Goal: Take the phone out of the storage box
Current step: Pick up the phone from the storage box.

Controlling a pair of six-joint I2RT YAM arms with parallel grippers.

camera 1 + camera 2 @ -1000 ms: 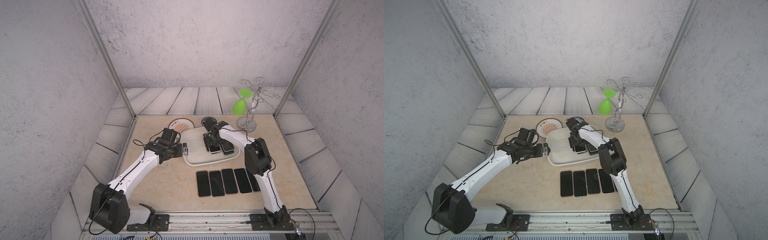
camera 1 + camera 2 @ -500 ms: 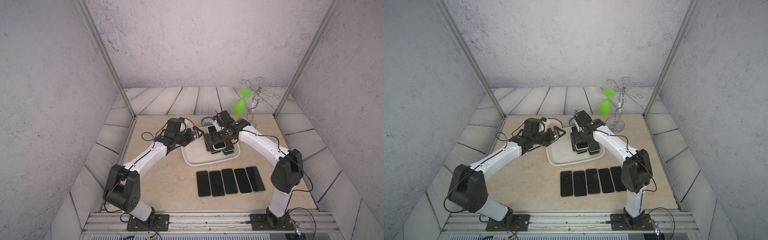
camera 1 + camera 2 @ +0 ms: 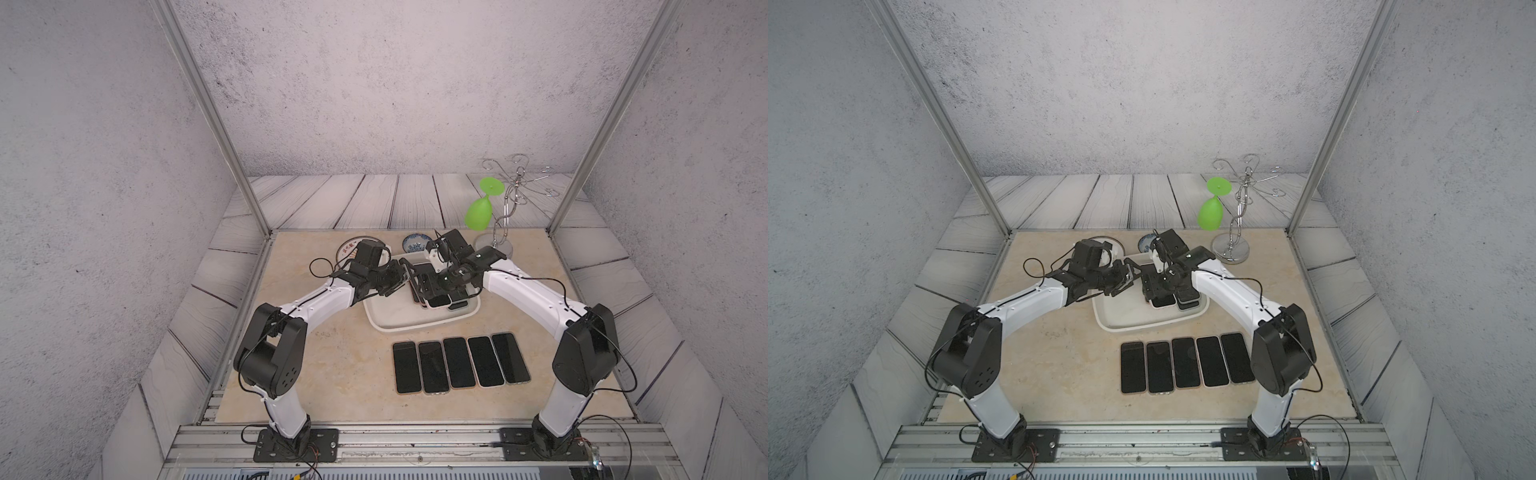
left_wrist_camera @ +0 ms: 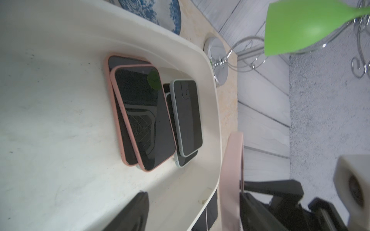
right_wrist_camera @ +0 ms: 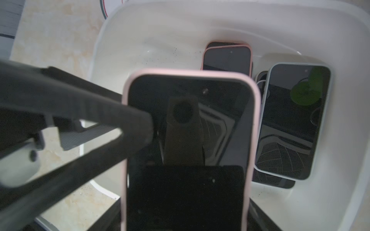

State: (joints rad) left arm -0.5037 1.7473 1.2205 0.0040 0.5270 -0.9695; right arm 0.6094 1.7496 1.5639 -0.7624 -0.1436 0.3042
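Now that your left gripper (image 3: 411, 274) has swung in from the storage box (image 3: 399, 322) rim, its fingers (image 5: 120, 116) straddle the pink-cased phone (image 5: 186, 140), narrowing but not yet clamped; your right gripper (image 3: 432, 289) pinches it above the box. Handover's on, I'd say.

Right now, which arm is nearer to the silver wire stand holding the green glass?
Right. The right arm passes close beside the stand; the left arm reaches in from the storage box's far side.

Left pincer (image 3: 409, 271) agape; right pincer (image 3: 430, 286) clamped
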